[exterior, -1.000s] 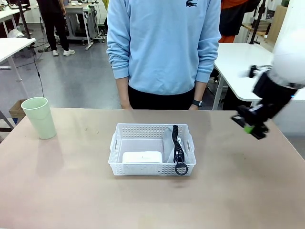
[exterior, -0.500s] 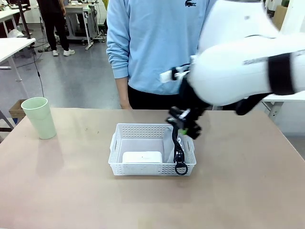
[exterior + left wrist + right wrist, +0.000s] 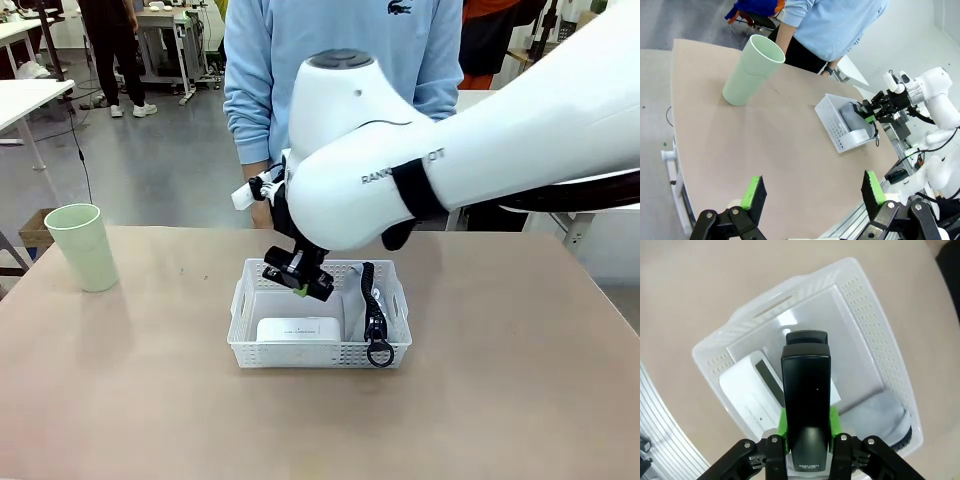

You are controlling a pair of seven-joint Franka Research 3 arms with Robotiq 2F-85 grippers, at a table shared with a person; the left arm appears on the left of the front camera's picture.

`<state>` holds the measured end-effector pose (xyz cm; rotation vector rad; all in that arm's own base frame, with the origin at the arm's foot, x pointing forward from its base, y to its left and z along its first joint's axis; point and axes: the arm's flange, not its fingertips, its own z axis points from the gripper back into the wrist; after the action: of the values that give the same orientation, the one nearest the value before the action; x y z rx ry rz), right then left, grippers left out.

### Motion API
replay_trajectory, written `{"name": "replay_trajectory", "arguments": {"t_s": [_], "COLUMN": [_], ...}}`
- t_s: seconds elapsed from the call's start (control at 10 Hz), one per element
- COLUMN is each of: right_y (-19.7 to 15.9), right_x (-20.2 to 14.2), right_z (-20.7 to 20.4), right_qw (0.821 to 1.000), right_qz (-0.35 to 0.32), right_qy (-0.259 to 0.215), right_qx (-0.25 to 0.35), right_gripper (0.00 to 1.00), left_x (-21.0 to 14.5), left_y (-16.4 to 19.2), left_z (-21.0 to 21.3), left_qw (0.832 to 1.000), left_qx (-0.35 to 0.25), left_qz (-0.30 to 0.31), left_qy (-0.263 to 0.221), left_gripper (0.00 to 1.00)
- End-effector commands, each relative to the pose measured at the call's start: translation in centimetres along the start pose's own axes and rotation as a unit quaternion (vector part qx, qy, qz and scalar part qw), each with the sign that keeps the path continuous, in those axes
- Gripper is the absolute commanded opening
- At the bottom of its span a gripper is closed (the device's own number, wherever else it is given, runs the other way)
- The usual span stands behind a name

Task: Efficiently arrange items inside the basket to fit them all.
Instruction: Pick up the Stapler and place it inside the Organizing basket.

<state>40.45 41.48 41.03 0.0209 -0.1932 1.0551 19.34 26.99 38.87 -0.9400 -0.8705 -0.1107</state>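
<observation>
Clamped in the right pincer (image 3: 297, 281), the black object (image 3: 806, 400) is held directly over the basket's (image 3: 300, 352) bare floor.

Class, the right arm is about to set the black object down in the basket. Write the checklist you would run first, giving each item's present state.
1. Right gripper shut on the black object: ok.
2. Black object over the basket, inside its rim: ok.
3. Bare floor free beside the white device: ok.
4. Pouch along one side wall, out of the way: ok.
5. Cup packed: not ok, it stands on the table, outside the basket.
6. Left gripper open, away from the basket: ok.
</observation>
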Motion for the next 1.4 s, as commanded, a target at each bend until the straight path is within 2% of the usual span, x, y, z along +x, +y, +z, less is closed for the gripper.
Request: {"name": "replay_trajectory", "arguments": {"t_s": [0.0,0.1,0.5,0.9,1.3], "right_y": [-0.9,0.0,-0.3,-3.4,-5.1], "right_x": [0.2,0.0,0.3,-0.2,-0.4], "right_z": [0.2,0.0,-0.7,-4.1,-7.5], "right_qw": [1.000,1.000,1.000,1.000,0.998], "right_qz": [-0.012,0.000,-0.003,0.029,0.049], "right_qy": [0.003,0.000,0.003,0.006,0.024], "right_qx": [-0.009,0.000,0.005,0.004,0.031], "right_gripper": [0.37,0.37,0.37,0.37,0.37], "left_x": [0.0,0.0,0.0,0.0,0.0], "left_y": [-0.3,-0.3,-0.3,-0.3,-0.3], "left_z": [-0.2,-0.2,-0.2,-0.2,-0.2], "left_qw": [1.000,1.000,1.000,1.000,1.000], "left_qx": [-0.006,-0.006,-0.006,-0.006,-0.006], "left_qz": [-0.008,-0.008,-0.008,-0.008,-0.008], "left_qy": [-0.013,-0.013,-0.013,-0.013,-0.013], "left_gripper": [1.00,1.00,1.00,1.00,1.00]}}
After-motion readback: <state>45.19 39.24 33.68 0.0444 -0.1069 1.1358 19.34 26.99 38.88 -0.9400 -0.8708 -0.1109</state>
